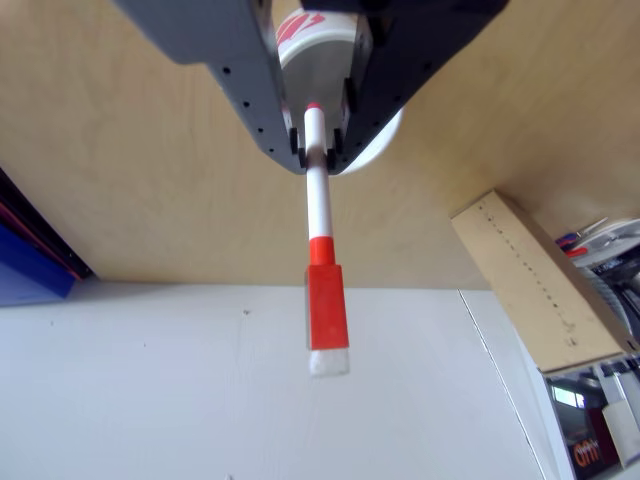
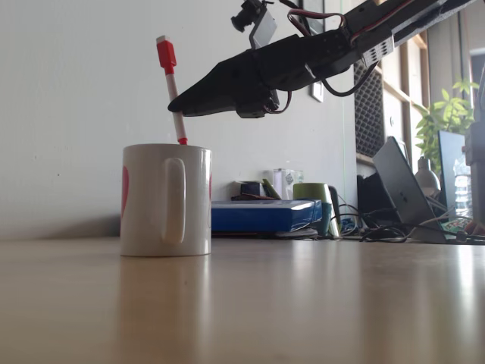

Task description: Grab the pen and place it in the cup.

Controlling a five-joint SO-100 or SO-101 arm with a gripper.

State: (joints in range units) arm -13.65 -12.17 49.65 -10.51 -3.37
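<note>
Fixed view: pincer [image 2: 179, 112] grips pen [image 2: 171, 83] above cup [image 2: 166, 199].

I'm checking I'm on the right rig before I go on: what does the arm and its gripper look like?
The arm is matt black plastic with a flat, wedge-shaped body. The gripper has two broad dark fingers with rows of small holes along their edges. Red, black and pale cables loop over the top, and a small black camera sits on a pale mount.

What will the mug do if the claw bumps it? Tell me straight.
The mug would probably stay put: it looks thick, ceramic and squat on a broad base. Its glossy wall may slide on the smooth table rather than tip. The held pen likely adds negligible weight.
</note>
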